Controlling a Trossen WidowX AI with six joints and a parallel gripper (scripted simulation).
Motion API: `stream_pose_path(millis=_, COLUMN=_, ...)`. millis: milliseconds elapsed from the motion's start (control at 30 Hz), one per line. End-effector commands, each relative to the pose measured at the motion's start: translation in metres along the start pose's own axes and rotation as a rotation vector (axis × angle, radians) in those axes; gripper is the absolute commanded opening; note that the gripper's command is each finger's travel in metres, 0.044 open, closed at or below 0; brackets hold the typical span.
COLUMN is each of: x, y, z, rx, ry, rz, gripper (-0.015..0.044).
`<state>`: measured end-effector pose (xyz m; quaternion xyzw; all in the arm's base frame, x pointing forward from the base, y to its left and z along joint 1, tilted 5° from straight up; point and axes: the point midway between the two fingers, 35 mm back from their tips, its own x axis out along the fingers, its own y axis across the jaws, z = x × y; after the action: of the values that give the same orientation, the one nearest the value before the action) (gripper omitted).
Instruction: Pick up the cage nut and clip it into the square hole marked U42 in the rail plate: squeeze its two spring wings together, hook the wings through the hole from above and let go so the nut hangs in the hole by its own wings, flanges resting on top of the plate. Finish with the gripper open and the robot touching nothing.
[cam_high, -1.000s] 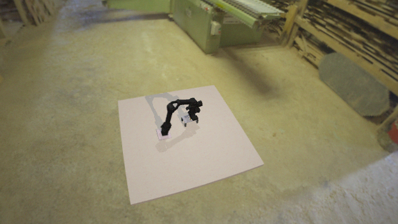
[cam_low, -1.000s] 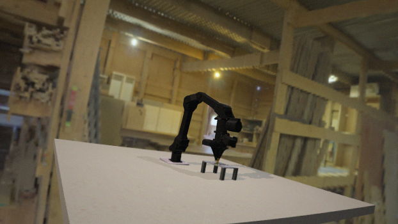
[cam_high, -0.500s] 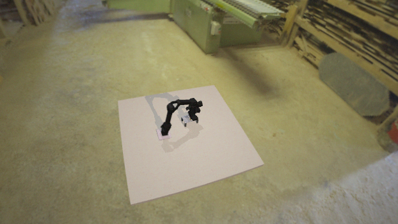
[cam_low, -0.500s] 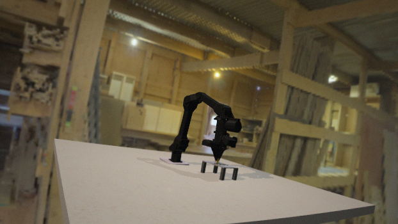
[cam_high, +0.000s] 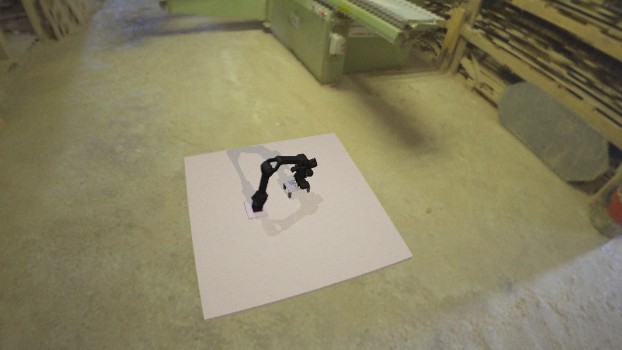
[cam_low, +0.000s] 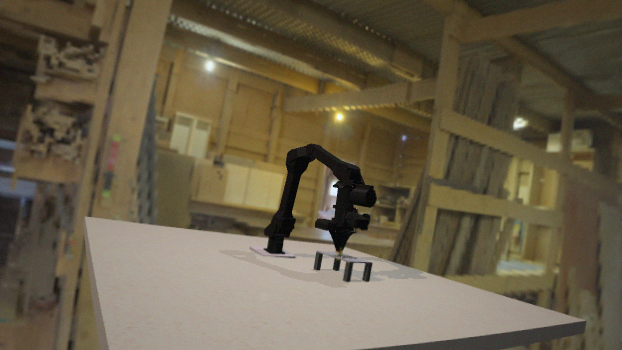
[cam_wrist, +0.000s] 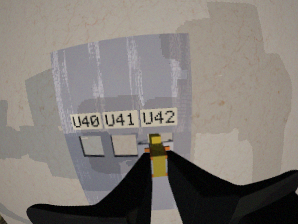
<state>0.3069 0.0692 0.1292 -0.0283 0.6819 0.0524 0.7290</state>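
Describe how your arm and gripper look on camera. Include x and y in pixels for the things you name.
The arm (cam_high: 263, 185) (cam_low: 288, 195) is matte black throughout, with slim, straight links and chunkier, rounded joints. The gripper (cam_low: 340, 250) (cam_wrist: 157, 157) is black too; in the wrist view its two fingers are smooth and broad, tapering to narrow tips. I can make out no cables, sleeves or lettering on either.
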Motion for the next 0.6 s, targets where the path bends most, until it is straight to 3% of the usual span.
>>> stream_pose_path(millis=0, x=-0.0001, y=0.0003, z=0.0005, rx=-0.004, ry=-0.004, rz=0.017, gripper=0.0026)
stream_pose_path(millis=567, x=0.0011, y=-0.001, z=0.0005, rx=-0.004, ry=-0.004, rz=0.052, gripper=0.0026)
